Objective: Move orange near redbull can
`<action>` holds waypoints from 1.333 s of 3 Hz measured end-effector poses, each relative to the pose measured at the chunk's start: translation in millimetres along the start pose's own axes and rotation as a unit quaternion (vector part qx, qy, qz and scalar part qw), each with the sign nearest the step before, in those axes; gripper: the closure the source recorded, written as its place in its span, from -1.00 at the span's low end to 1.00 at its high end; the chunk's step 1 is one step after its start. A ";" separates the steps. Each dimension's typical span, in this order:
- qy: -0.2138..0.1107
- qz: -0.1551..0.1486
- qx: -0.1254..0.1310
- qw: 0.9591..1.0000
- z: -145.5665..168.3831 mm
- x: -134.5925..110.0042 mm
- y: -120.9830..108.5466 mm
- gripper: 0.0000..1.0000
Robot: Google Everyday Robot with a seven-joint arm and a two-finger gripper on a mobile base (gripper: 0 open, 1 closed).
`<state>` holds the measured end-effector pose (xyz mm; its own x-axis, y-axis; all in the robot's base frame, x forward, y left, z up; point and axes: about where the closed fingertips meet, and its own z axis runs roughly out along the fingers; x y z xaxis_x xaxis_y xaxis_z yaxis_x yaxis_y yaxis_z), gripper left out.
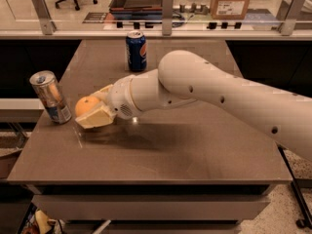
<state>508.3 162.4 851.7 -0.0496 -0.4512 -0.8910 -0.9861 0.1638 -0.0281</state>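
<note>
The orange point(86, 105) is a small round fruit held between the pale fingers of my gripper point(92, 109), just above the brown table at its left side. The gripper is shut on it. The redbull can point(50, 97), a slim silver can with blue panels, stands tilted near the table's left edge, a short gap to the left of the orange. My white arm point(219, 94) reaches in from the right across the table.
A dark blue Pepsi can point(136, 50) stands at the back middle of the table point(185, 150). A glass rail with metal posts point(167, 6) runs behind the table. The table's left edge lies close beside the redbull can.
</note>
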 end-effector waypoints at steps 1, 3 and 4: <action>0.001 -0.001 0.000 1.000 0.4 -0.8 1.4 0.62; 0.001 -0.003 -0.003 1.000 2.4 -2.9 4.3 -0.30; 0.001 -0.004 -0.004 1.000 3.4 -3.9 5.7 -0.76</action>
<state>503.4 168.0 853.4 -0.0412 -0.4547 -0.8897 -0.9877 0.1531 -0.0325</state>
